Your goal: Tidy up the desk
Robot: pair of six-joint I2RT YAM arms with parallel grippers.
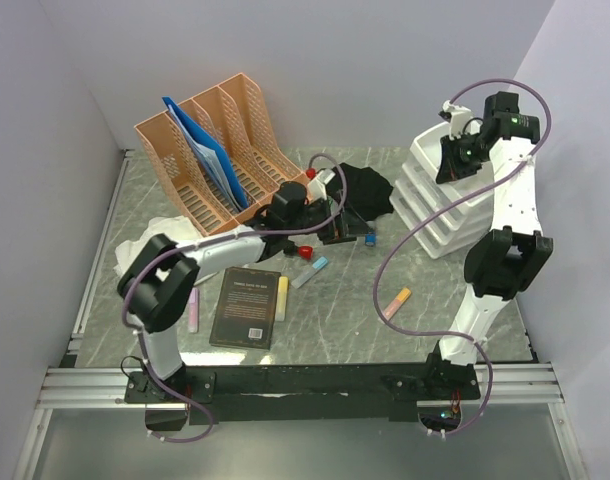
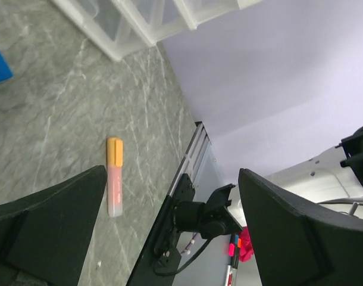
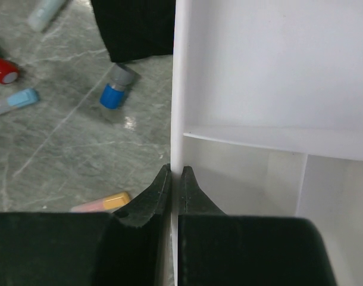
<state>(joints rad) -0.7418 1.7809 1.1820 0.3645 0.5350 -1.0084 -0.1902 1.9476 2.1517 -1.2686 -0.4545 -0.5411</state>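
Bench: cluttered.
Right jaws: clenched on white tray wall.
Left jaws: released.
Risk: tray tipped if pulled.

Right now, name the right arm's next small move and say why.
Probably ease the white tray a little toward the loose markers: the right arm's jaws are pinched shut on its side wall, so the tray seems ready to move.

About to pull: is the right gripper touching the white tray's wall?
Touching. Right wrist view: right gripper shut on the white tray's wall, one finger on each side.
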